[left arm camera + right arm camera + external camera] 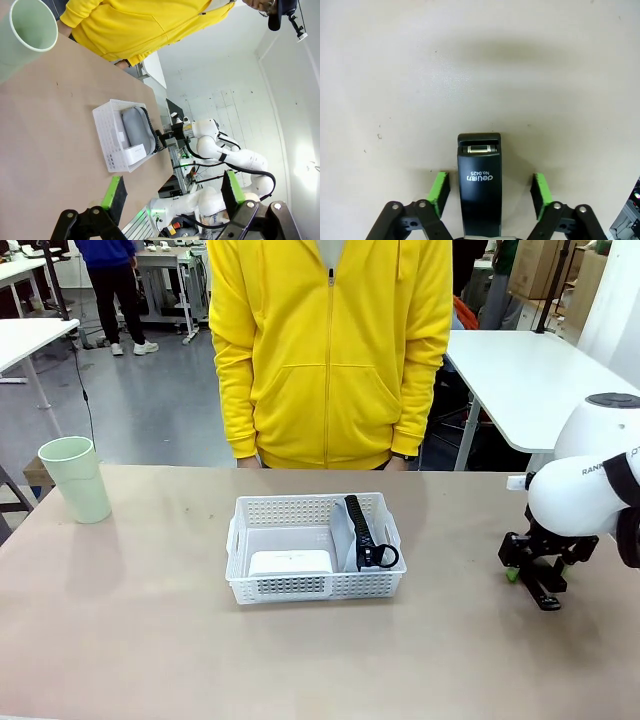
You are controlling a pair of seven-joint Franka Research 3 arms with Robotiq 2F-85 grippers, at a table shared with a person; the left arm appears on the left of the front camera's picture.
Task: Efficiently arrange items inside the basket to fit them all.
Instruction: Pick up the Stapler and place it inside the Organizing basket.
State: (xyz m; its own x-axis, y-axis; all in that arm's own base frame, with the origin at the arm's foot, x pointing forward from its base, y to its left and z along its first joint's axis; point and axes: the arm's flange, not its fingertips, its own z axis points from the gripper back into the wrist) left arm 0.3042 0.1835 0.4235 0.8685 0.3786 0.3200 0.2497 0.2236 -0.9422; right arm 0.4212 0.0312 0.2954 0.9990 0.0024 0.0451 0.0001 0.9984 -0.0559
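Basket [316, 586], the shallow rectangular white plastic one with perforated walls and cut-out end handles, sits right in front of the person in the yellow zip hoodie [330, 350]. In its near left corner a small white box [290, 562] lies flat. Along its right wall the soft grey fabric pouch [352, 540] looks propped on its long edge, with the black zipper up and the ring pull [378, 557] flopped toward the near wall. I reckon it's stood that way to take only a narrow strip and leave open floor behind the box.

Two items are outside it. The black stapler [480, 170] lies on the matte beige tabletop [150, 640], well to the basket's right. It's a hard, glossy, long, narrow block with white print on top. My right gripper [489, 194] straddles it, with a green pad on each side and a gap at both, so it's open and not pinching yet. Going across the narrow width makes sense to me, since the flat parallel sides should sit well against the pads.

The pale green cup [75, 478] stands upright well to the basket's left and a bit farther back. It's smooth, round and tapered. It's the bulkiest piece, so I'd guess it needs that spare floor.

My left gripper [172, 192] hangs off on the basket's left side, fingers spread wide and holding nothing.
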